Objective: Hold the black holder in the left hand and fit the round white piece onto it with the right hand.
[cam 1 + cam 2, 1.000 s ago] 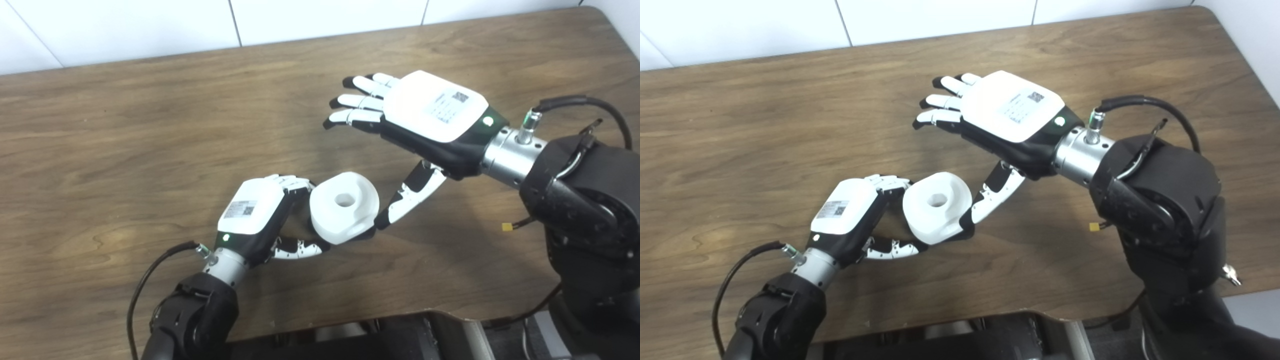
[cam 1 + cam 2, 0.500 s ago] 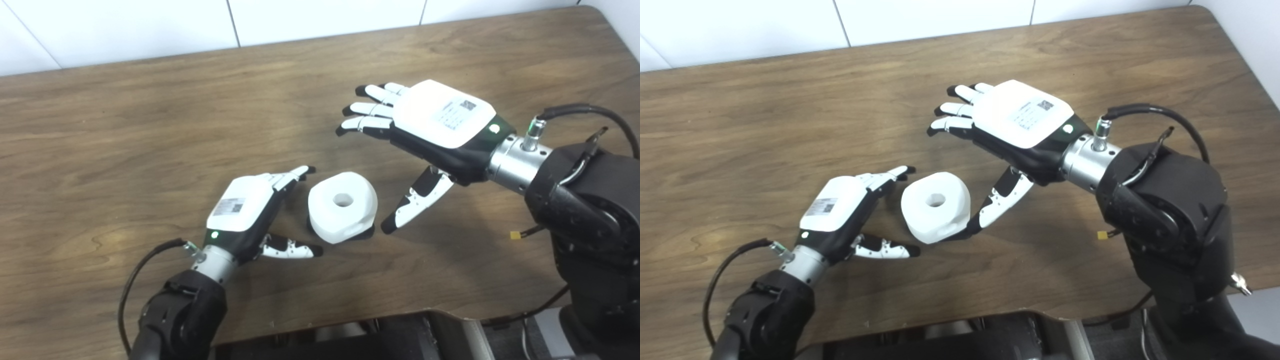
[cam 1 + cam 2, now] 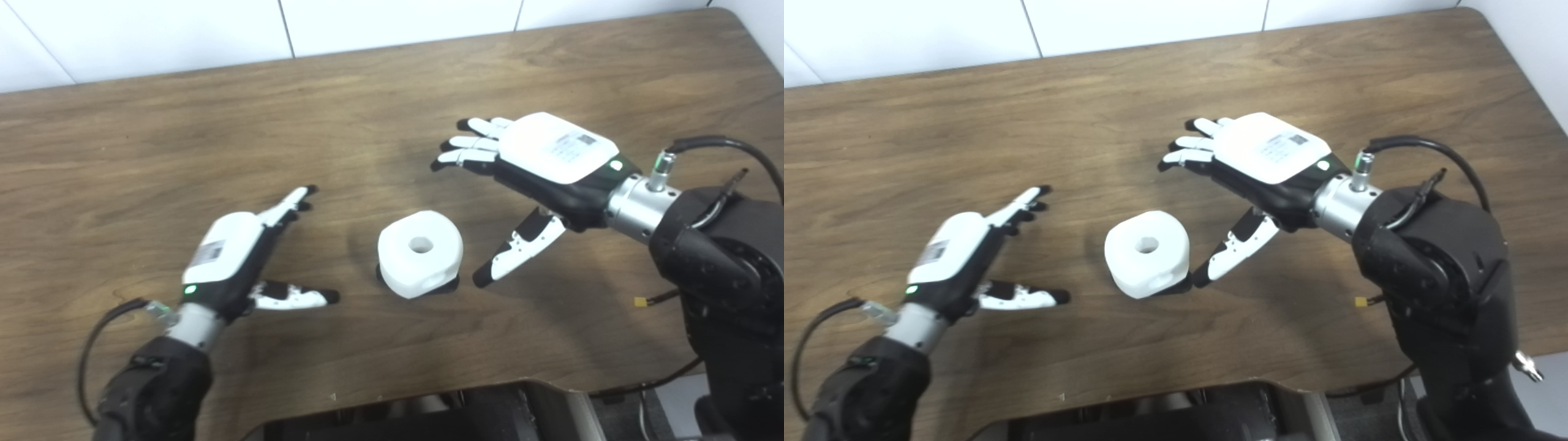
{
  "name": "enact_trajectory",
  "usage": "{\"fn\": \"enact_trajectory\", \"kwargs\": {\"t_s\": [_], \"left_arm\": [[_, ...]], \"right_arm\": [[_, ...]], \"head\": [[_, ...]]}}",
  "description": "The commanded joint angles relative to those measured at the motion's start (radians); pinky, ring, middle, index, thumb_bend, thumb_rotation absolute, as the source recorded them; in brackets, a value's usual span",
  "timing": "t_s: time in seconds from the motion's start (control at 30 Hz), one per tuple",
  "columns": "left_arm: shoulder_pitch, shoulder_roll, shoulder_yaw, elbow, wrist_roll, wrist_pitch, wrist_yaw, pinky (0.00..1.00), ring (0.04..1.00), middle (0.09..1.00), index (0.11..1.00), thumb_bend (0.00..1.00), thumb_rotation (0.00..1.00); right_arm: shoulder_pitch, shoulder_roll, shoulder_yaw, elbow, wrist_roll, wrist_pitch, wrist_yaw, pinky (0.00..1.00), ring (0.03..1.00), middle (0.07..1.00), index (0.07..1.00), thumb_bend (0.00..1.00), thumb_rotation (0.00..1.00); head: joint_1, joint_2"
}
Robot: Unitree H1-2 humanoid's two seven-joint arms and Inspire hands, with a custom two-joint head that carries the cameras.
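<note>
Left eye view is showing the round white plastic piece (image 3: 420, 252) sitting on the low black holder (image 3: 449, 284) on the brown wooden tabletop (image 3: 367, 110); the fitting is looking done, both the left hand (image 3: 236, 257) and right hand (image 3: 545, 162) hovering spread-fingered, gripping nothing.

A brown wood-grain table (image 3: 184, 122) is filling most of the view, its rounded far corner showing at right. Behind it, a white tiled wall (image 3: 153, 30) is catching even light.
</note>
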Motion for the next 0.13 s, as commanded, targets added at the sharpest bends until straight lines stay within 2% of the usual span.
{"fn": "enact_trajectory", "kwargs": {"t_s": [0.0, 0.1], "left_arm": [[-0.005, 0.025, 0.039, -0.042, -0.050, -0.012, 0.037, 0.78, 0.862, 0.898, 0.958, 0.93, 0.35], [-0.004, 0.036, 0.078, -0.047, -0.092, -0.008, 0.044, 0.75, 0.859, 0.903, 0.956, 0.93, 0.39]], "right_arm": [[0.004, -0.013, -0.031, -0.002, 0.018, 0.022, -0.048, 0.94, 0.990, 0.931, 0.893, 0.92, 0.88], [0.030, -0.009, -0.056, 0.004, 0.024, 0.050, -0.064, 0.94, 0.996, 0.938, 0.910, 0.89, 0.96]], "head": [[0.000, -0.002], [0.007, -0.007]]}}
